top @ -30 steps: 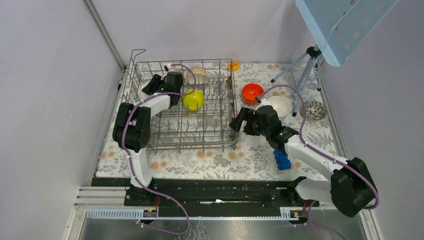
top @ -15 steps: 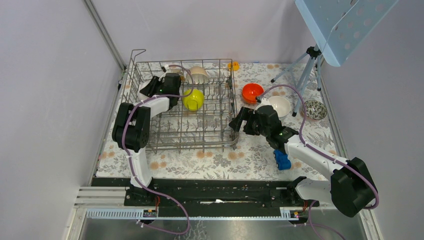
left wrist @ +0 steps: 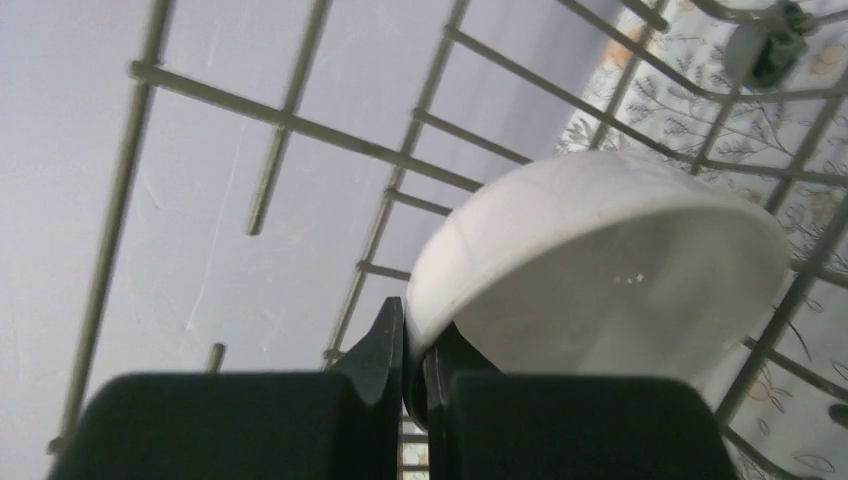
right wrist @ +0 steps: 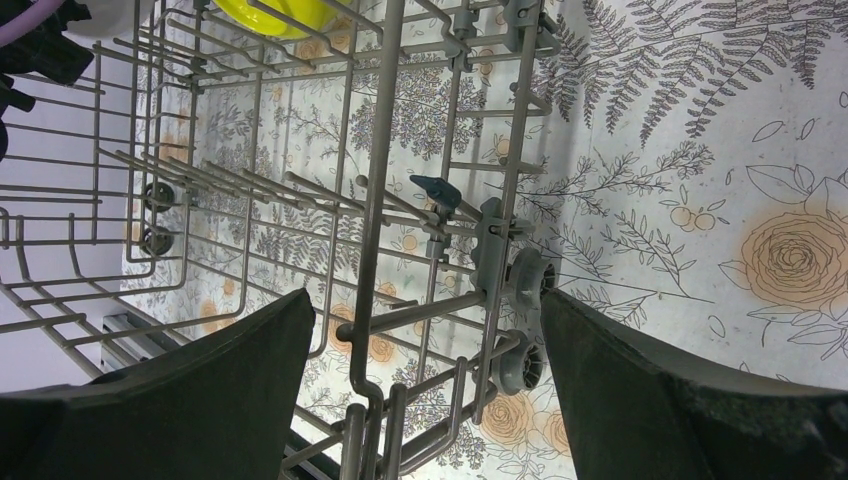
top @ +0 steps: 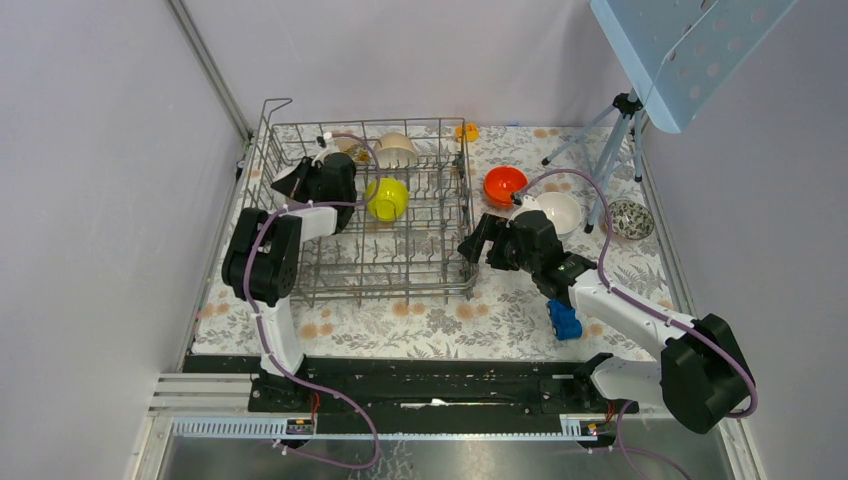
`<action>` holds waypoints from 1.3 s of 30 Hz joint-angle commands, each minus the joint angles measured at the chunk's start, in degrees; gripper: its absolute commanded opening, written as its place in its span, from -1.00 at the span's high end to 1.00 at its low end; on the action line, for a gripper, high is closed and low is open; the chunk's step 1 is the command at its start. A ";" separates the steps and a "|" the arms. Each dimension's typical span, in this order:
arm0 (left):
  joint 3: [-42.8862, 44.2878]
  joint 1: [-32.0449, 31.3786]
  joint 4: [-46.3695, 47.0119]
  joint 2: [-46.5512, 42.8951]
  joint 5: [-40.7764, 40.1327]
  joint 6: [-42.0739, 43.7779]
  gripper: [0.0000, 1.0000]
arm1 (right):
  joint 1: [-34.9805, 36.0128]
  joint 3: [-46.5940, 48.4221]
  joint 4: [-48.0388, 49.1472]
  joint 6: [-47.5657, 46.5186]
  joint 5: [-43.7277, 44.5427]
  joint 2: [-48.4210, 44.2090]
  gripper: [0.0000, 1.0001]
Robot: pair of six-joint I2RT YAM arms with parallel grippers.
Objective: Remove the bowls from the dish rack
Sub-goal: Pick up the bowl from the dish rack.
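left gripper (left wrist: 412, 340) pinches white bowl (left wrist: 600, 270) in dish rack (top: 380, 270)

its jaws are clamped on the bowl's rim, in the rack's far left part. the right gripper (right wrist: 425, 340) hangs spread wide at the rack's right wall.

The left arm reaches far forward, its hand (left wrist: 404, 345) pinched tight on the rim of a white bowl (left wrist: 600, 270). The right arm stretches forward and leftward, its hand (right wrist: 425, 330) spread wide.

Dish rack (top: 400, 262): grey wire. Bowls within it: yellow-green bowl (top: 386, 198), beige bowl (top: 397, 148), plain white bowl (left wrist: 600, 270). Toward the table's right edge: orange-red bowl (top: 505, 184), second white bowl (top: 558, 211), dark mottled bowl (top: 630, 218). Toy car (top: 564, 320): blue. Table cover (top: 450, 310): grey ferns, orange roses on white.
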 commanded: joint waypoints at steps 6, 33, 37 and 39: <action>-0.01 -1.64 23.69 -4.86 -3.94 14.02 1.00 | 0.42 0.08 1.60 -0.14 -0.54 -0.02 -0.82; 31.80 -20.94 -53.74 -21.30 7.50 -38.84 1.00 | 0.45 9.07 -12.41 -5.13 -3.37 -6.50 -0.89; 35.49 -21.20 -68.76 -24.75 29.65 -56.64 1.00 | 0.45 11.94 -16.76 -8.05 -5.91 -8.22 -0.89; 32.72 -21.20 -69.68 -27.75 39.05 -60.25 1.00 | 0.39 13.84 -19.41 -9.58 -7.46 -9.09 -0.88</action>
